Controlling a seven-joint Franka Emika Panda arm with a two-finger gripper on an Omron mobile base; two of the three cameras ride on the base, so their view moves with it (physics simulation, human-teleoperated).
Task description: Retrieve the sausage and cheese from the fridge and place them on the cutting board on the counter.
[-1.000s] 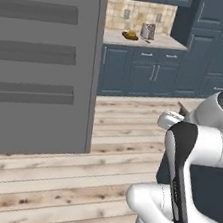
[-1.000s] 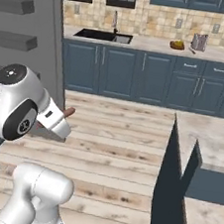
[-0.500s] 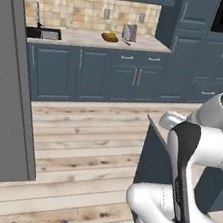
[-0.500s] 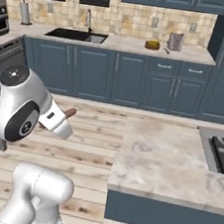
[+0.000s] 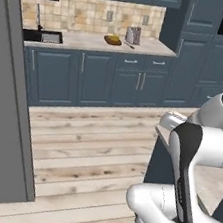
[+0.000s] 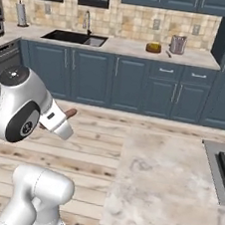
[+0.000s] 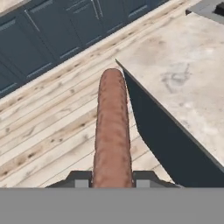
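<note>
The sausage (image 7: pixel 112 131), a reddish-brown cylinder, sticks out forward from between my gripper's (image 7: pixel 112 178) two dark fingertips, which are shut on it. In the right base view the sausage (image 6: pixel 71 112) pokes out of the gripper (image 6: pixel 63 118) over the wooden floor, just left of the beige marbled counter (image 6: pixel 165 182). That counter's corner (image 7: pixel 183 65) lies ahead and to the right in the hand view. The grey fridge (image 5: pixel 4 117) stands at the left edge of the left base view. The cheese and the cutting board are on the far worktop, next to the toaster.
Along the far wall, dark blue cabinets carry a worktop with a sink (image 6: pixel 74 37), a toaster (image 6: pixel 177 44) and a yellow item (image 6: pixel 153 47). A stovetop (image 6: pixel 223 164) is set into the counter's right end. Wooden floor (image 5: pixel 86 155) lies between.
The whole picture has shifted, so the base has moved: the fridge has slid off to the left and the marbled counter has come closer. The sausage stays in the shut gripper.
</note>
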